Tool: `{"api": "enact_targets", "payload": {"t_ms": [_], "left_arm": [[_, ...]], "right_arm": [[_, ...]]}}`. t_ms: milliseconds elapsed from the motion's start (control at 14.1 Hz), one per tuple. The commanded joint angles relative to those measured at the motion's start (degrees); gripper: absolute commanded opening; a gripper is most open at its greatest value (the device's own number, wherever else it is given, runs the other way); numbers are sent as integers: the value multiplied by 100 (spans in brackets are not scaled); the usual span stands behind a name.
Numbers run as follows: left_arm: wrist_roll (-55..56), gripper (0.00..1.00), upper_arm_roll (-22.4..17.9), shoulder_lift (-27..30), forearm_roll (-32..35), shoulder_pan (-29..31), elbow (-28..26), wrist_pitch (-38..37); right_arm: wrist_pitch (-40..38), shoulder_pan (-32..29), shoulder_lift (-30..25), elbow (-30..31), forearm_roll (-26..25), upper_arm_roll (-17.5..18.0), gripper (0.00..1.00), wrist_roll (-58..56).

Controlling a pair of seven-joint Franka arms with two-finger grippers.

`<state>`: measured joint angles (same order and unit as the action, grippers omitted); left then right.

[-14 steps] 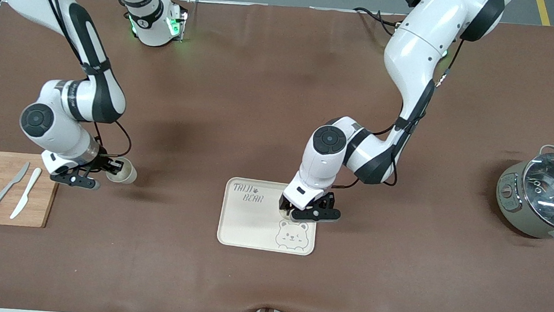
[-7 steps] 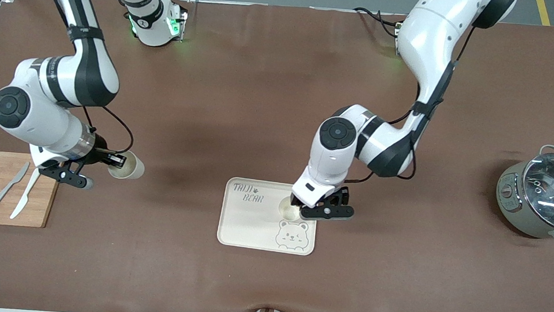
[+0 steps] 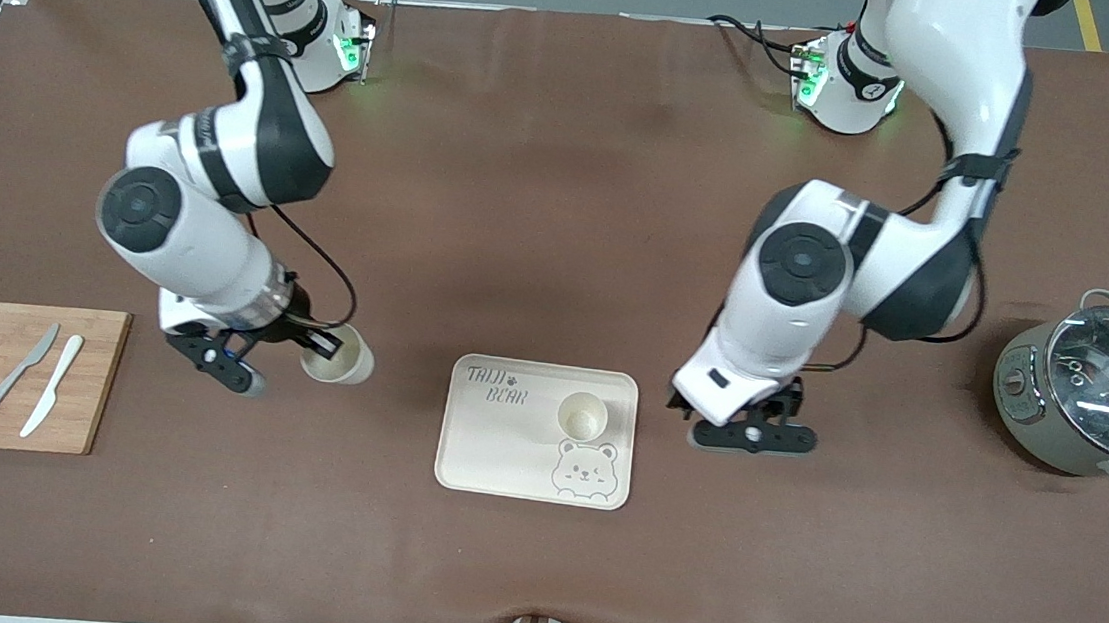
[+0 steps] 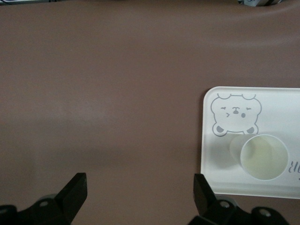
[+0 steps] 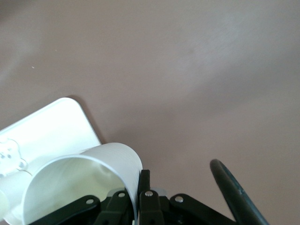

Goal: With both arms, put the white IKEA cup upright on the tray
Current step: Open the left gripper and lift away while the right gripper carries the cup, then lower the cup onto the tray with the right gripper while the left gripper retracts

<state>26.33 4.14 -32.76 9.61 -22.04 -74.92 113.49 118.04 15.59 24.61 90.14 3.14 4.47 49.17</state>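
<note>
The right gripper (image 3: 295,349) pinches a cup (image 3: 338,354) by its rim, and the tray (image 3: 492,457) lies toward the left arm from it. The left gripper (image 3: 753,431) hangs wide open and empty just off the tray, where another cup (image 3: 582,415) stands upright.

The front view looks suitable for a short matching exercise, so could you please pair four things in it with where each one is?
Things:
1. cup on the tray
2. cup in the right gripper
3. left gripper
4. two knives

Places or states:
A. lying on the wooden cutting board
B. open, over bare table beside the tray
C. standing upright just above the bear drawing
D. carried by its rim over the table, between the board and the tray

Pairs: 1-C, 2-D, 3-B, 4-A
</note>
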Motion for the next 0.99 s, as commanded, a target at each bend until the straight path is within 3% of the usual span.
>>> {"api": "enact_targets", "payload": {"t_ms": [0, 426, 922], "left_arm": [[-750, 100, 34, 322, -222, 392, -128, -388], [-2139, 100, 34, 744, -380, 1315, -347, -829], [-2563, 100, 34, 1411, -626, 1992, -1129, -838]], "right_arm": [[183, 347, 692, -742, 3, -52, 0, 811], [421, 901, 1704, -1753, -357, -105, 0, 2069], [1212, 1007, 2232, -1754, -507, -113, 0, 2211]]}}
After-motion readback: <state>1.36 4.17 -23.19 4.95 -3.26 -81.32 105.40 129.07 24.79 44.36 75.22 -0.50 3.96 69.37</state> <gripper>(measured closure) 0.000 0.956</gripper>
